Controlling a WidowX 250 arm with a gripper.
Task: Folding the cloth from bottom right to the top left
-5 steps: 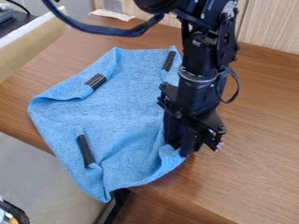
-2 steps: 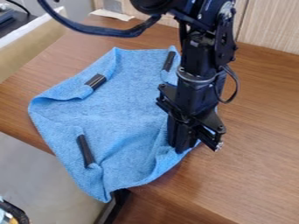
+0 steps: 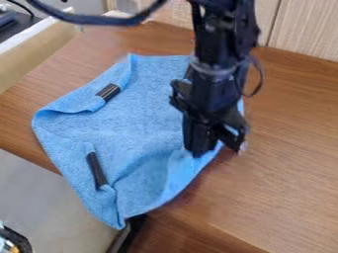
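The black gripper (image 3: 201,147) hangs over the right side of the blue cloth (image 3: 142,133), its fingers close together with the cloth's right edge pinched between them. That edge is lifted slightly and drawn inward, with a raised fold running down toward the lower tip. The rest of the cloth lies spread on the table. Black clips sit on it at the upper left (image 3: 108,92) and the lower left (image 3: 96,169). The arm covers the cloth's upper right corner.
The wooden table (image 3: 290,163) extends right of the cloth. Its front edge runs beneath the cloth's lower left side, and the lower tip hangs by a dark table leg (image 3: 135,225). A wood-grain panel (image 3: 307,29) stands behind, and a cable loops across the top left.
My gripper has moved up and a little left, bringing the cloth's right edge with it. The lower right part of the cloth has been pulled inward and straightened.
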